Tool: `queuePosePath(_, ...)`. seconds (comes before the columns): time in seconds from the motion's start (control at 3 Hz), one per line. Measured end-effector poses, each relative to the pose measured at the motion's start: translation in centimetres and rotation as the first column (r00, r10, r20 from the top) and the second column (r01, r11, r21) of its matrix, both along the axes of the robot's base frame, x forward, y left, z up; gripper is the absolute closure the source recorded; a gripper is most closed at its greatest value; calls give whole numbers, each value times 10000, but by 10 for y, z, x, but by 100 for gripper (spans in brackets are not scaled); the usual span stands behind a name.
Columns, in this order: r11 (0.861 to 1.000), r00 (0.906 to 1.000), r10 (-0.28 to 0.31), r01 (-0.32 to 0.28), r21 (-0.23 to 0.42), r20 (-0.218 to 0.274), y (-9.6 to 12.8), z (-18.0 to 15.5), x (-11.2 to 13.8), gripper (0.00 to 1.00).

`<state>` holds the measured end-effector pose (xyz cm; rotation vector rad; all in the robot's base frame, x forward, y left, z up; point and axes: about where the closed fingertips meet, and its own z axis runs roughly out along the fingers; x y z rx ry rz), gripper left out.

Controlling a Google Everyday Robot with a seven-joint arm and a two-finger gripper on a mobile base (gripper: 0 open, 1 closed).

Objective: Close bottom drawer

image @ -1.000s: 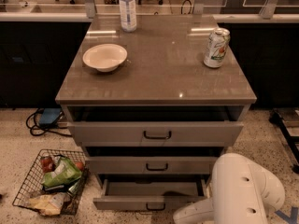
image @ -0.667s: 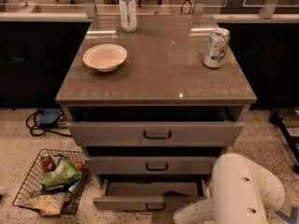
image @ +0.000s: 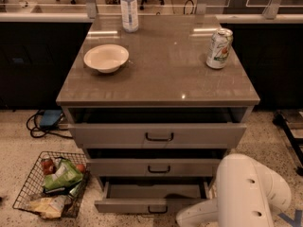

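Note:
The bottom drawer (image: 154,205) is the lowest of three grey-beige drawers in the cabinet (image: 158,98). It stands pulled out, its plain grey tray (image: 151,191) showing and its small black handle (image: 157,211) at the frame's lower edge. My white arm (image: 246,193) fills the bottom right corner, with a link (image: 196,216) reaching left toward the drawer's front right. My gripper is out of view, below the frame's bottom edge.
The top drawer (image: 158,135) and middle drawer (image: 158,167) also stand slightly out. On the cabinet top are a white bowl (image: 106,57), a water bottle (image: 129,7) and a can (image: 219,48). A wire basket (image: 52,183) of groceries sits on the floor at left, cables (image: 42,122) behind it.

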<state>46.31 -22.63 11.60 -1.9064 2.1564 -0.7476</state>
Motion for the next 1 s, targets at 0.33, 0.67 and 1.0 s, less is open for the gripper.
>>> queuePosePath(0.33, 9928, 9959, 434, -341, 1149, -794, 22, 4, -8, 100)
queuePosePath(0.67, 9743, 9858, 1033, -734, 2129, -1328, 48, 6, -16, 100)
queuePosePath(1.0, 9524, 9841, 1360, -981, 2886, -1143, 61, -1, -19, 100)
